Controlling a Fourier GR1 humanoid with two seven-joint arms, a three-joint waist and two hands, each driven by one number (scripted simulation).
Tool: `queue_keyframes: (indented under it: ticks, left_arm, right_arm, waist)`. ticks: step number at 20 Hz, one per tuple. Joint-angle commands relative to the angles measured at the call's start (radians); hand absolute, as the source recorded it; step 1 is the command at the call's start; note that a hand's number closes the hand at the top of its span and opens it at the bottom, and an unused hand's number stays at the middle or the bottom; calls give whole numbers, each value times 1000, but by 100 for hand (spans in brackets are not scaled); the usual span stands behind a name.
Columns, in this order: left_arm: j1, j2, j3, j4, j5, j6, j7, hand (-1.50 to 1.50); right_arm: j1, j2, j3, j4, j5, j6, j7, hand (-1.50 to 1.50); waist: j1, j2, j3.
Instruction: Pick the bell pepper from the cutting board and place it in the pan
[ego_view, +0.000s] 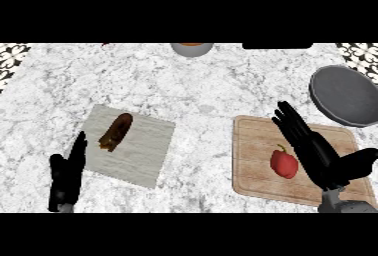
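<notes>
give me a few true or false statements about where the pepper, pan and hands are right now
1. The bell pepper lies on the cutting board. True.
2. The right hand is curled round the pepper. False: its fingers are straight, over the board beside the pepper, and the pepper lies free.
3. The pan sits at the counter's right edge, beyond the board. True.
4. The pan already holds the pepper. False: nothing shows in the pan.
5. The left hand is lifting the brown item on the grey mat. False: it rests open at the mat's left edge.
</notes>
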Motion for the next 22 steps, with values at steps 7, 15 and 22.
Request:
queue_keyframes:
  ticks: [7,15,22]
  left_arm:
    - [-242,51,64,-144,9,-76,-19,0]
    - [-205,68,88,-162,19,-78,-6,0]
    - [-245,77,108,-129,18,-113,-17,0]
  right_arm:
    - [-8,-221,-43,122,252,78,-167,150]
    - [291,-302,-210,-183,532,-267,-424,-150]
    - [421,-563,-308,-512,565,-45,-83,-150]
  waist:
    - [0,11,-3]
    - [-44,-2,-4]
    - [-23,5,-8]
